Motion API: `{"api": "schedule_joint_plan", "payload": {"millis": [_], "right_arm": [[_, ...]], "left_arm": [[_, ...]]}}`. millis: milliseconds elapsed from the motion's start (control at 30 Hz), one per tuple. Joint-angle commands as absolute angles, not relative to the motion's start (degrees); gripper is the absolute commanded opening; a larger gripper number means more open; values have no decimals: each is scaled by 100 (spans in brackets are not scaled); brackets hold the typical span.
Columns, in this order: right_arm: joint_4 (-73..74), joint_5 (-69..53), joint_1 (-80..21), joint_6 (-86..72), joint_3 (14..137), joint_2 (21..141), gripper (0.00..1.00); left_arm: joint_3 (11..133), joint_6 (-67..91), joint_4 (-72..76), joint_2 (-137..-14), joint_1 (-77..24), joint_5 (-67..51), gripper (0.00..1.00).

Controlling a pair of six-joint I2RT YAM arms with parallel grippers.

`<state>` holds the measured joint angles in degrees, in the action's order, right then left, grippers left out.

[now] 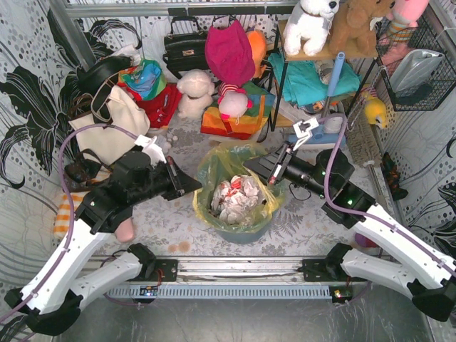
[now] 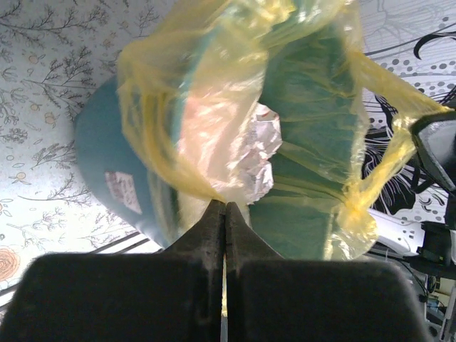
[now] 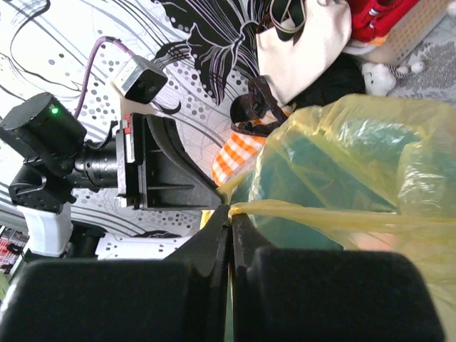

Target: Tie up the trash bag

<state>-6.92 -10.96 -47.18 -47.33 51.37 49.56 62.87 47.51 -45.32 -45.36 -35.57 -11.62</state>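
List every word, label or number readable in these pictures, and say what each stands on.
No text can be read in any view.
Sticker on the teal bin: print too blurred to read.
Red marks on the crumpled paper in the trash bag: too small to read.

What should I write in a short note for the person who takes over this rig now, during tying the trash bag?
Grippers: the left gripper is shut and seems to pinch the left rim of the trash bag. The right gripper is shut on a stretched strand of the right rim.
Things: the bag sits in the teal bin, mouth open, with crumpled paper inside.
Done: both sides of the rim are gripped.
Left: probably bring the two sides together over the mouth, cross them and make the knot. No knot shows yet.
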Motion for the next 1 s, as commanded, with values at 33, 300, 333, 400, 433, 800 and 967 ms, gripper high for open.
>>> {"api": "schedule_joint_plan", "payload": {"millis": [33,300,333,400,433,800,967], "right_arm": [[-1240,-866,-4623,-4683,5763,5187,0],[-1073,-388,-4445,-4555,5856,5229,0],[-1047,-334,-4433,-4542,5847,5220,0],[-1008,-229,-4405,-4501,5830,5191,0],[-996,-182,-4391,-4479,5823,5172,0],[-589,399,-4052,-4048,5932,5453,0],[-637,583,-3893,-3947,5925,5774,0]], "left_arm": [[7213,4484,-4555,-4781,-3539,-1247,0],[8195,4178,-4658,-5247,-3538,-1209,0],[8260,4130,-4665,-5316,-3538,-1189,0],[8348,4057,-4674,-5441,-3532,-1123,0],[8365,4030,-4676,-5489,-3533,-1040,0],[8426,3529,-4703,-5991,-3413,355,0],[8268,3381,-4462,-6173,-3316,652,0]]}}
